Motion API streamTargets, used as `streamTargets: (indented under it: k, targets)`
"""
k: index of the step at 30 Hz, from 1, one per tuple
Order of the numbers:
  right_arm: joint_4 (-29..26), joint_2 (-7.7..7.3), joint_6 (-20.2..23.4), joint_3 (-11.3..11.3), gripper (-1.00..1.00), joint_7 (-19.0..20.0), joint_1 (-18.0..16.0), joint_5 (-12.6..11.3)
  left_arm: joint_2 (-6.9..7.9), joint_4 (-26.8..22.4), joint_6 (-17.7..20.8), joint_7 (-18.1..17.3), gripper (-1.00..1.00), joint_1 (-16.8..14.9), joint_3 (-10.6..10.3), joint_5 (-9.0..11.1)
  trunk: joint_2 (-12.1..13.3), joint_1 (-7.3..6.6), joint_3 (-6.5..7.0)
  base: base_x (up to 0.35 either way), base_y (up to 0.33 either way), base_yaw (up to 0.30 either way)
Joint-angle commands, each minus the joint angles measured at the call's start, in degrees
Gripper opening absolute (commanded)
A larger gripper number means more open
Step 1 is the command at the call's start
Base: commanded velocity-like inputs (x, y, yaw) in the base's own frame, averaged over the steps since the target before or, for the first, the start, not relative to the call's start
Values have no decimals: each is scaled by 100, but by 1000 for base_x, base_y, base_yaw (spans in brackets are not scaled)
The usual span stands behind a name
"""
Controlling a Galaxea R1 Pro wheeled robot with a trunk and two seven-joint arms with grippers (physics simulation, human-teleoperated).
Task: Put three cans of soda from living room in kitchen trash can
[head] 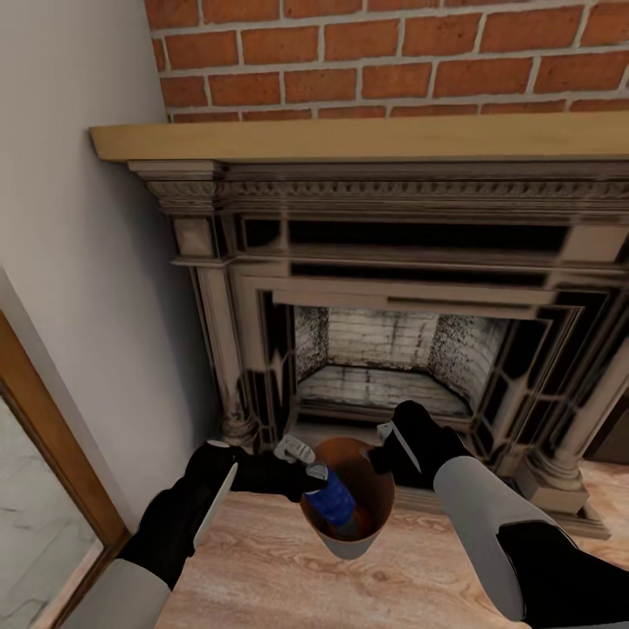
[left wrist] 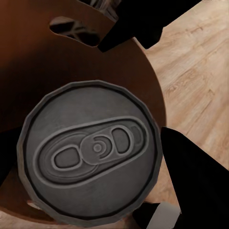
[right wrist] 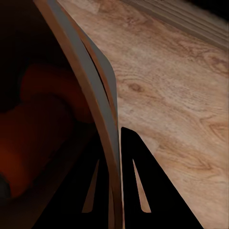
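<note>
The tash can (head: 371, 515), a dark grey bucket with a brown inside, hangs above the wood floor in front of the fireplace. My right gripper (head: 386, 452) is shut on its far rim, and the rim wall (right wrist: 104, 109) stands between the two fingers (right wrist: 143, 186). My left gripper (head: 314, 479) is shut on a blue can of soda (head: 332, 500), tilted in the bucket's mouth. Its grey lid with the pull tab (left wrist: 90, 150) faces the left wrist camera, with the bucket's handle hole (left wrist: 71, 31) behind. An orange can (right wrist: 38, 138) lies dimly inside the bucket.
An ornate fireplace (head: 393, 262) under a wood mantel (head: 349, 138) and red-brick chimney (head: 393, 52) stands straight ahead. A grey wall (head: 79, 262) and a wood-framed glass door (head: 44, 489) are at the left. Light wood floor (head: 262, 568) lies below.
</note>
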Motion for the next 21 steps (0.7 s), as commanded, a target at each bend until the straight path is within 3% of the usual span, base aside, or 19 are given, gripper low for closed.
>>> streamTargets:
  k: [1,14,21]
  targets:
    - [-1,2,16,-16,-100,25,6,-129,-6,47,-89,29,-100,0,-1,-9,41,-23,19,0,0,0]
    - [-2,35,16,-16,-100,23,18,-129,-85,729,-684,103,-100,0,-1,-9,563,-308,252,0,0,0]
    - [-2,60,16,-16,-100,23,19,-129,-88,867,-906,359,-100,0,6,0,563,-308,252,0,0,0]
